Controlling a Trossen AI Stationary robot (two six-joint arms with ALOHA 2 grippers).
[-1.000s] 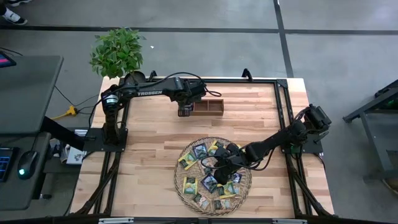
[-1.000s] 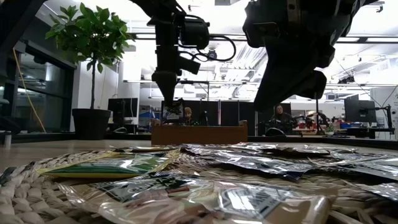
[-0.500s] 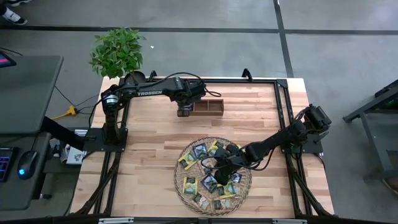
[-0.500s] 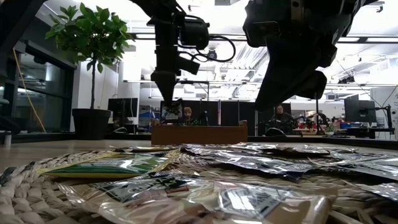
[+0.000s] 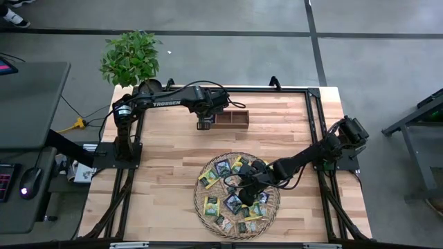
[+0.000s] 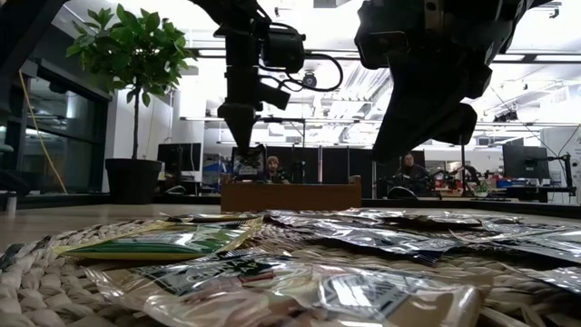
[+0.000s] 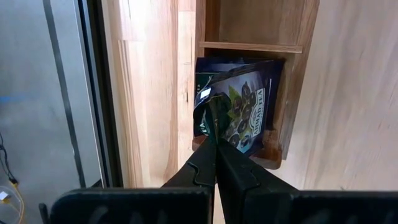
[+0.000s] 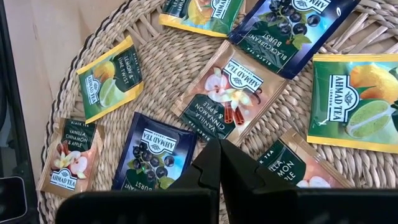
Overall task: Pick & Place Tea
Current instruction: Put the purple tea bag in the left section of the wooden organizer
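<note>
Overhead, the left gripper [image 5: 203, 125] hangs at the far side of the table [image 5: 166, 159], at the left end of a small wooden box [image 5: 232, 119]. The right gripper [image 5: 243, 188] reaches over the round woven tray [image 5: 205, 188] near the table's front, where the tea sachets [image 5: 223, 168] lie scattered. A potted plant [image 5: 131, 57] stands beyond the far left corner.

At table level, the left gripper [image 6: 246, 145] points down over the wooden box [image 6: 290, 195], a dark sachet [image 6: 249, 163] pinched in its tip. The right arm looms large above the sachets [image 6: 163, 242] in the foreground.

From the left wrist, the fingers [image 7: 205, 169] are clamped on a dark blue blackcurrant sachet [image 7: 239, 106], which sits in the end compartment of the box [image 7: 292, 93].

From the right wrist, the fingers [image 8: 208, 167] are pressed together with nothing between them, just above a vanilla-cinnamon sachet [image 8: 228, 93] and a blackcurrant one [image 8: 153, 160] on the tray [image 8: 161, 68].
</note>
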